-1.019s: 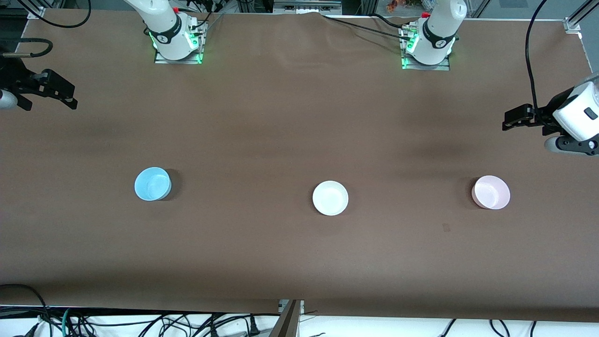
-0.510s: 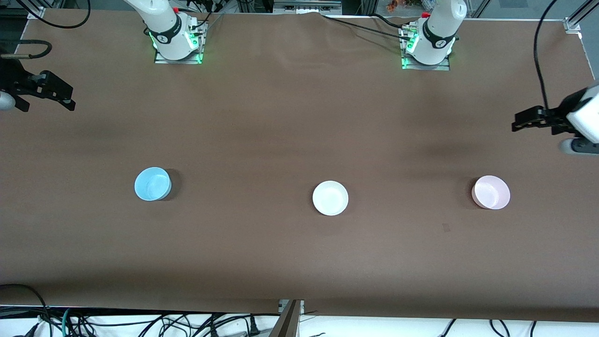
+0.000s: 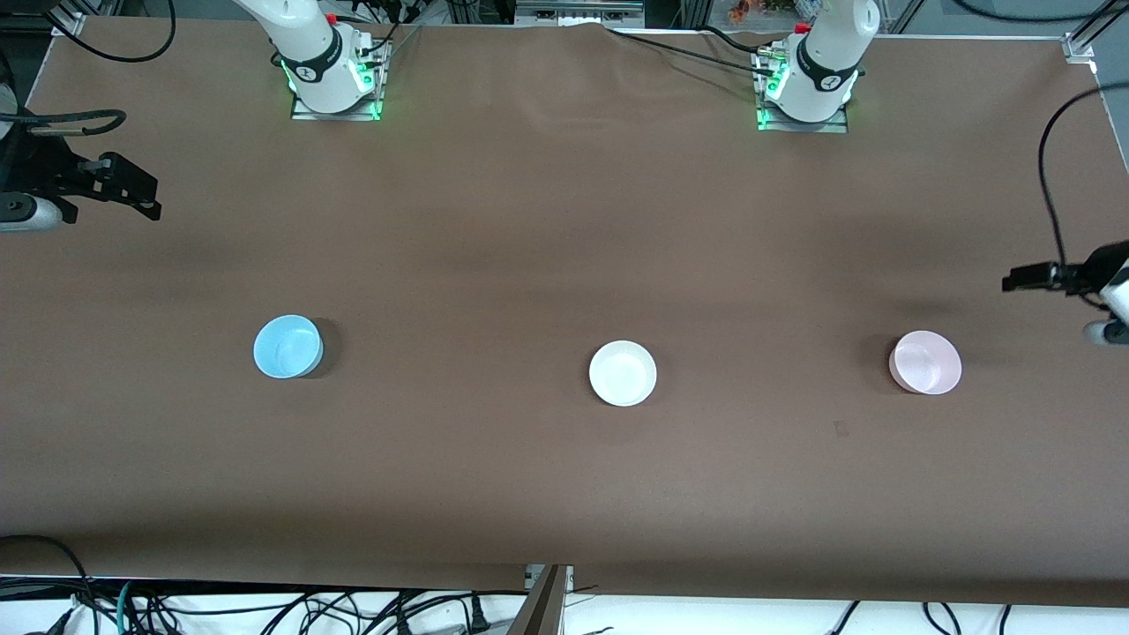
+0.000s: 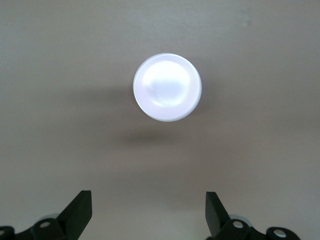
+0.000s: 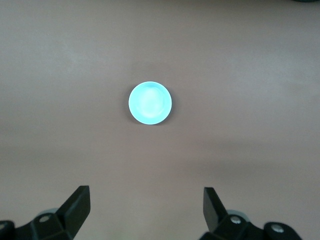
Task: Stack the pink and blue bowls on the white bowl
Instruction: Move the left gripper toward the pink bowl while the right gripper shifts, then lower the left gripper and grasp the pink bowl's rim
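Three bowls stand apart in a row on the brown table. The blue bowl [image 3: 287,347] is toward the right arm's end, the white bowl [image 3: 623,373] in the middle, and the pink bowl [image 3: 925,362] toward the left arm's end. My left gripper [image 3: 1023,280] hangs open over the table at its own end, apart from the pink bowl. In the left wrist view the pink bowl [image 4: 167,87] lies ahead of the open left gripper [image 4: 148,212]. My right gripper [image 3: 132,194] is open over its end of the table. Its wrist view shows the blue bowl [image 5: 150,102] well ahead of the right gripper [image 5: 146,210].
The two arm bases [image 3: 333,84] [image 3: 804,93] stand at the table's edge farthest from the front camera. Loose cables [image 3: 265,608] lie below the nearest edge. A black cable [image 3: 1050,176] loops above the left arm's end.
The left gripper has moved out toward its table end and closer to the pink bowl's row. The right gripper has shifted slightly inward over the table. The bowls have not moved.
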`<state>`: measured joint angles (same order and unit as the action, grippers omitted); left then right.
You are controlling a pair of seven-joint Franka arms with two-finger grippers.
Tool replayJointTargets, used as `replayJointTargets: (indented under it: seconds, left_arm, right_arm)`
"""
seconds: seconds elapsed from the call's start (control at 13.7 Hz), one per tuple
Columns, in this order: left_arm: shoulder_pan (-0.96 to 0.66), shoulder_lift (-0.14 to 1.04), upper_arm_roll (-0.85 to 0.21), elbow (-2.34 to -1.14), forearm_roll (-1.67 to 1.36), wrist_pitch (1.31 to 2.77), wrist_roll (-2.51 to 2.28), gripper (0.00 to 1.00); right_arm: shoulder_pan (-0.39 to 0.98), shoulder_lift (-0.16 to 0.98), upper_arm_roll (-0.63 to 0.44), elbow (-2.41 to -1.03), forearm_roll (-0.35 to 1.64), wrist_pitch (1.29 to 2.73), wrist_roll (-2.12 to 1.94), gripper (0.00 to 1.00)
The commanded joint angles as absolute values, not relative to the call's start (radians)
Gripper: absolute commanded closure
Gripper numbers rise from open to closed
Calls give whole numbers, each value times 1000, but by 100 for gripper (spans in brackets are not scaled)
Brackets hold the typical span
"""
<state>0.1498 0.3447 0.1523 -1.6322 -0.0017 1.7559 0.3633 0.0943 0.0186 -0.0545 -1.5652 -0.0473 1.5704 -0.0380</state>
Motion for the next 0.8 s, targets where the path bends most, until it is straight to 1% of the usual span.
replayJointTargets:
  seconds: [0.0, 0.22, 0.51, 0.58, 0.73]
  left_arm:
    - [178, 385, 152, -1729, -36, 1911, 425, 0]
    - [190, 455, 152, -1792, -113, 2066, 426, 0]
    - [190, 512, 152, -1832, -141, 2210, 428, 0]
    - [190, 523, 152, -1832, -149, 2244, 428, 0]
    - [190, 534, 152, -1827, -213, 2250, 426, 0]
  right_arm:
    - [92, 5, -51, -1604, -48, 1575, -28, 0]
    - [92, 5, -52, -1628, -48, 1581, -28, 0]
    - [100, 14, -48, -1632, -48, 1614, -28, 0]
    - [101, 14, -48, -1632, -48, 1611, -28, 0]
    - [103, 17, -48, -1632, -48, 1612, -28, 0]
